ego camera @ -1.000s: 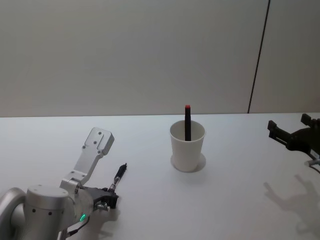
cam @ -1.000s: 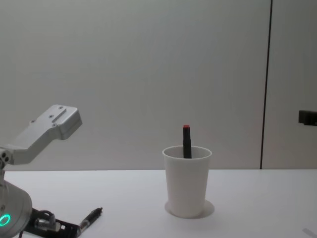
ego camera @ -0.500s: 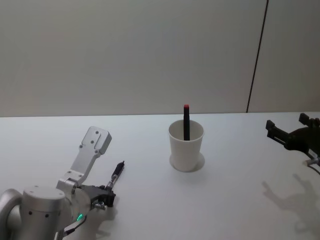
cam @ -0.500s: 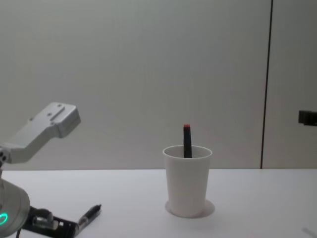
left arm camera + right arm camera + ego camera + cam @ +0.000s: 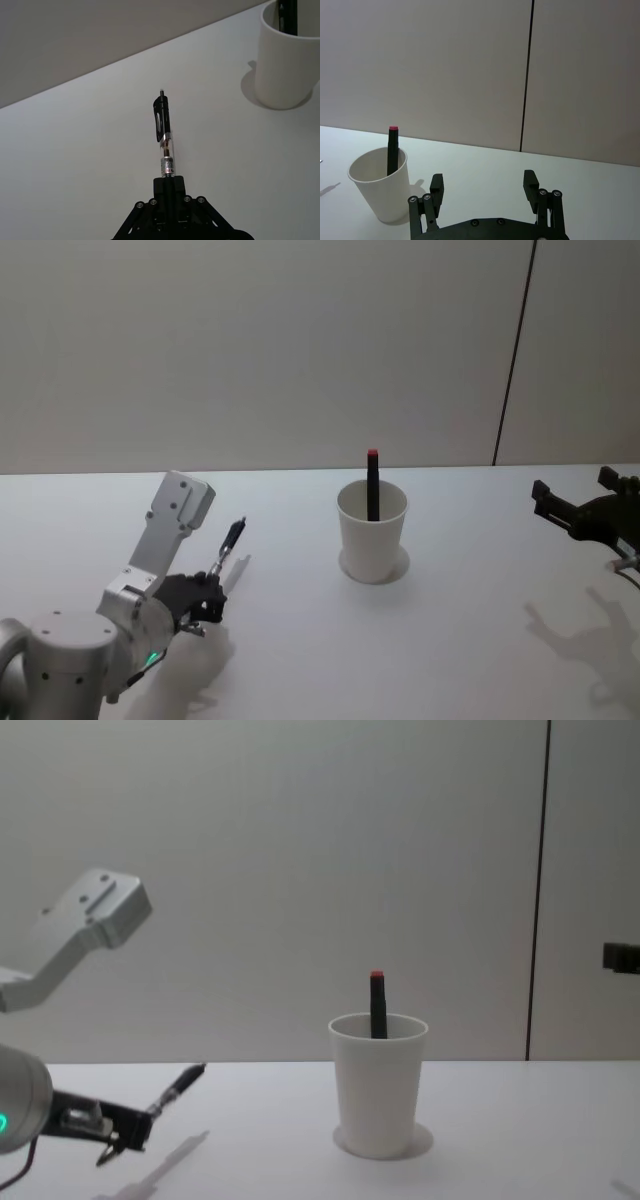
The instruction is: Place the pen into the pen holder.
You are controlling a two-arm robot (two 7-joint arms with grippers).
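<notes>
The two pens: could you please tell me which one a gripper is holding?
The clear-barrelled pen with the black clip, held by the left gripper above the table. The other pen, black with a red top, stands in the white cup.

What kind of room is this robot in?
Probably a robot test lab: a bare white table, a plain grey wall, and just a white paper cup and the left claw holding a black-and-clear pen.

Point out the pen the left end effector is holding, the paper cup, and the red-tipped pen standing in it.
pen (image 5: 165, 145), left wrist view, on its clear barrel.
pen holder (image 5: 372, 545), head view, on its outer wall.
red-tipped pen (image 5: 378, 1010), chest view, on the black shaft above the rim.
</notes>
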